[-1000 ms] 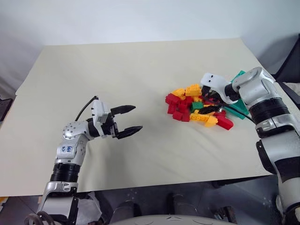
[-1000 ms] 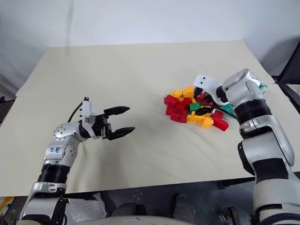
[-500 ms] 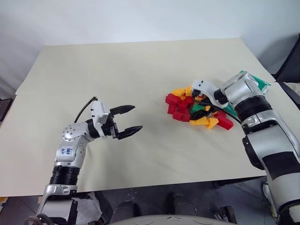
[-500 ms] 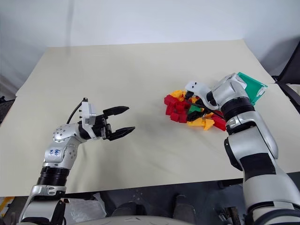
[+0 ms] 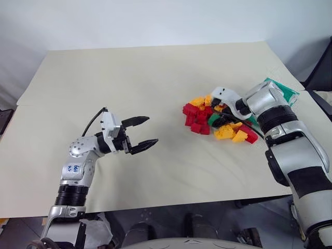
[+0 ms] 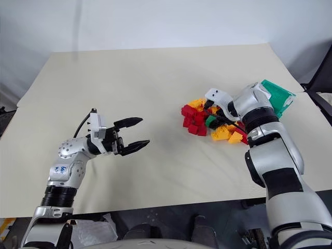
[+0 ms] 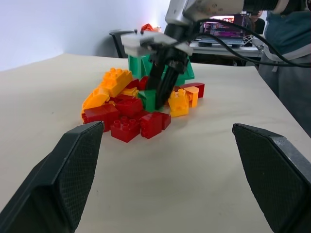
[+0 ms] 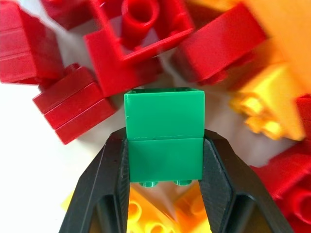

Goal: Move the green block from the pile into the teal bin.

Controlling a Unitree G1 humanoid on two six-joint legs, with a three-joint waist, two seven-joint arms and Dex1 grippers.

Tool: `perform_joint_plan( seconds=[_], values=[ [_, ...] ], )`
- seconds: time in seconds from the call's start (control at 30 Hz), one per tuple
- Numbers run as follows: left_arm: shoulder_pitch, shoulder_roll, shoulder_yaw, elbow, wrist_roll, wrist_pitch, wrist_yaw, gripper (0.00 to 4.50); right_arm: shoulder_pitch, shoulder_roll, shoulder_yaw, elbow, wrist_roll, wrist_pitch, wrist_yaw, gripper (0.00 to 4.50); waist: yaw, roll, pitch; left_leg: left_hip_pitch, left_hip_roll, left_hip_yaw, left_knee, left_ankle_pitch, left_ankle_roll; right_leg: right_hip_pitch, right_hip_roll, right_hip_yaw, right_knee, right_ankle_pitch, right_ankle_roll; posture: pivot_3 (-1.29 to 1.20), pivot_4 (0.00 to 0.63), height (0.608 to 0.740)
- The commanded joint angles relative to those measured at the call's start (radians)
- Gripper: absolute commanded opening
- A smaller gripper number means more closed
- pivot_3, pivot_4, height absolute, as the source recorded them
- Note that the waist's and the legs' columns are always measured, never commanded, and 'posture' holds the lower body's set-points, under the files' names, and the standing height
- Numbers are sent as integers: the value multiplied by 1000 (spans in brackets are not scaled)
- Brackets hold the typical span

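The green block sits squarely between my right gripper's two black fingers, which press on its two sides. It is still low in the pile of red, yellow and orange bricks on the right part of the table. The right gripper reaches down into the pile from the right. Just behind that arm's wrist the teal bin shows at the table's right edge, partly hidden by the arm. My left gripper hovers open over the table's left half, pointing toward the pile, with nothing between its fingers.
The cream table stretches wide to the left and back of the pile. A black cable runs along the right arm above the bricks. A dark chair stands past the right edge.
The right gripper's fingers have shut onto the green block. The yellow and red bricks at the pile's near right have shifted a little. The left arm has stayed put.
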Motion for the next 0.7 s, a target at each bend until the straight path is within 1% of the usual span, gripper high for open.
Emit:
perform_joint_plan(
  seconds=[0.03, 0.1, 0.2, 0.3, 0.43, 0.5, 0.6, 0.7],
  values=[
    [-8, -4, 5, -27, -12, -5, -7, 4500, -10, -53, -63, -121, 37, 55, 7, 1500, 0, 0, 0, 0, 0, 0, 0, 0, 0, 0, 0, 0, 0, 0, 0, 0, 150, 740],
    [-14, -4, 2, -21, -11, -7, -14, 4500, 8, -81, -91, -194, 53, 95, -1, 1500, 0, 0, 0, 0, 0, 0, 0, 0, 0, 0, 0, 0, 0, 0, 0, 0, 150, 740],
    [-48, -10, -6, -4, -10, -16, -33, 4500, 51, -174, -200, -376, 96, 213, -51, 1500, 8, 0, 0, -1, 0, 0, 0, 0, 0, 0, 0, 0, 0, 0, 0, 0, 150, 740],
    [-77, -16, -12, 8, -2, -32, -46, 4500, 102, -226, -305, -514, 134, 298, -130, 1500, 12, 0, 0, -2, 0, -1, 0, 0, 0, -1, 0, 0, 0, 0, 0, 0, 150, 740],
    [-176, -34, -32, 49, 13, -30, -49, 4500, 186, -300, -437, -643, 139, 354, -283, 1500, 17, 0, 0, -2, -1, 0, 0, 0, -1, -1, 0, 0, -1, 0, 0, 0, 150, 740],
    [-225, -45, -45, 82, 21, -27, -54, 4500, 224, -321, -465, -654, 136, 339, -344, 1500, 17, 0, 0, -2, -3, 1, 0, 0, -1, -2, 0, 0, 0, 0, 0, 0, 150, 740],
    [-296, -69, -63, 141, 45, -38, -52, 4500, 273, -335, -456, -622, 129, 280, -404, 1500, 15, 0, 0, -1, -4, 2, 0, 0, -1, -2, 0, 1, -1, 0, 0, 0, 150, 740],
    [-392, -111, -77, 237, 95, -85, -19, 4500, 269, -298, -444, -471, 132, 151, -481, 1500, 7, 0, 1, -1, -5, 4, 0, 0, 0, -2, 0, 2, -1, 0, 0, 0, 150, 740]
  ],
)
